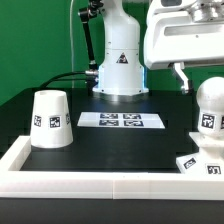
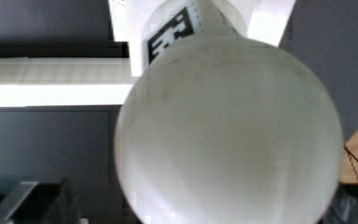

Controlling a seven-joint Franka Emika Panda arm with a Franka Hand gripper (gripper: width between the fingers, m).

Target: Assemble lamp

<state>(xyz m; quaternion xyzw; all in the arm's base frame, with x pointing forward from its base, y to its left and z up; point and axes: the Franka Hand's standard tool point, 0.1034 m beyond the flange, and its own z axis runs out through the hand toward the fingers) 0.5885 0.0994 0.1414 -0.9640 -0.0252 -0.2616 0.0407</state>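
Note:
The white ball-shaped bulb (image 1: pixel 209 108) stands upright on the low slope-sided base (image 1: pixel 203 162) at the exterior view's right. The cone shade (image 1: pixel 49 119) stands alone on the black table at the exterior view's left. My gripper's fingertips hang level with the bulb's upper part. One finger (image 1: pixel 183 78) shows beside the bulb and apart from it; the other is cut off by the frame edge. In the wrist view the bulb (image 2: pixel 229 135) fills the picture, its tag (image 2: pixel 172 40) at one end, and the fingertips are hidden.
The marker board (image 1: pixel 120 120) lies flat in the middle of the table. The arm's own pedestal (image 1: pixel 120 65) stands behind it. A raised white rim (image 1: pixel 100 182) runs along the table's front and the exterior view's left side.

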